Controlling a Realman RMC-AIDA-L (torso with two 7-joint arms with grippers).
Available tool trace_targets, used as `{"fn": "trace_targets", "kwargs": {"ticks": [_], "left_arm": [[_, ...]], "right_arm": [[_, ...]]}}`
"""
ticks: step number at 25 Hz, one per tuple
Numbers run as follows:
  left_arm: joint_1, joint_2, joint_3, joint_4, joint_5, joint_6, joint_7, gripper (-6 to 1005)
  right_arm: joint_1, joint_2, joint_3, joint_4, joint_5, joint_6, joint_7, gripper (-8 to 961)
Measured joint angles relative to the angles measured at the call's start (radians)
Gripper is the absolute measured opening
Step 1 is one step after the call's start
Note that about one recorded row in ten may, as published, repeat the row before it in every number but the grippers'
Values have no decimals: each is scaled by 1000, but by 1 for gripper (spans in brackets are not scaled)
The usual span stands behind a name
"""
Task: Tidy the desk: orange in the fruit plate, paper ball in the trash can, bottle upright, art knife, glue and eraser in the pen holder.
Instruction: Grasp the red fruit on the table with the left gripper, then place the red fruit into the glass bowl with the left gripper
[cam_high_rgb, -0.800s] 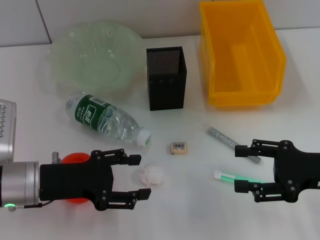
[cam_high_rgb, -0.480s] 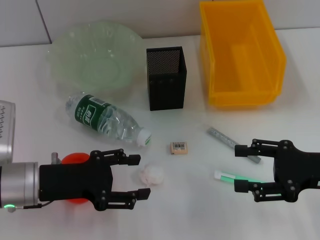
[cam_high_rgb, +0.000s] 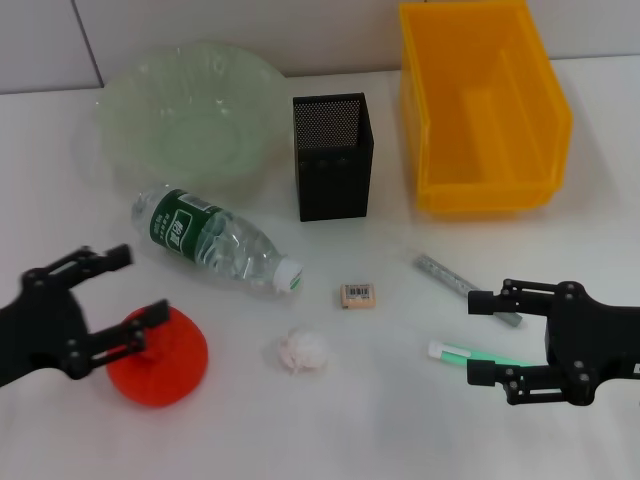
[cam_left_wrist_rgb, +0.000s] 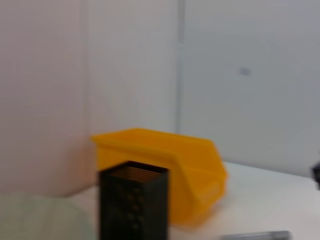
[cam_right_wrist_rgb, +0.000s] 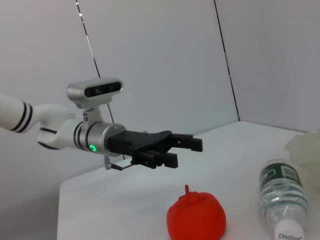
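The orange (cam_high_rgb: 160, 355) rests at the front left; my open left gripper (cam_high_rgb: 135, 285) hovers just left of it, its lower finger over the fruit's edge. The right wrist view shows that left gripper (cam_right_wrist_rgb: 186, 151) above the orange (cam_right_wrist_rgb: 196, 217). A paper ball (cam_high_rgb: 303, 351) lies front centre, with the eraser (cam_high_rgb: 358, 294) behind it. The bottle (cam_high_rgb: 215, 240) lies on its side. My right gripper (cam_high_rgb: 478, 337) is open, and the green-white glue (cam_high_rgb: 465, 352) runs between its fingers. The art knife (cam_high_rgb: 450, 275) lies just behind it. The pen holder (cam_high_rgb: 332, 155) stands at centre back.
The pale green fruit plate (cam_high_rgb: 185, 115) sits at the back left. The yellow trash can (cam_high_rgb: 480, 110) is at the back right. In the left wrist view the pen holder (cam_left_wrist_rgb: 132, 205) stands in front of the trash can (cam_left_wrist_rgb: 165, 170).
My left arm has drawn back to the left, uncovering the orange it had been over. The paper ball and the right gripper have not moved.
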Motion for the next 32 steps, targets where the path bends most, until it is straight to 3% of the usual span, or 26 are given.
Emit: {"fn": "trace_targets", "kwargs": {"ticks": [6,14,24,29,32], "left_arm": [[15,5,-16,-55,29,-17,10,799],[7,-34,-19,-61,122,-130,12,799],[-8,-38,-23,-42,162,-200,-15,763],[-20,-41,-23,-38,157,-156,-15,605],[-56,-42,-25,-38,143,-115,-27,450]], "right_arm": [[1,0,0,1,0,9,0,792],[2,0,-2,9,-3,11,-1,791],[-4,0,-2,13,-4,11,-8,791],[-2,0,-2,13,-4,9,-8,791],[1,0,-2,13,-3,8,-8,791]]}}
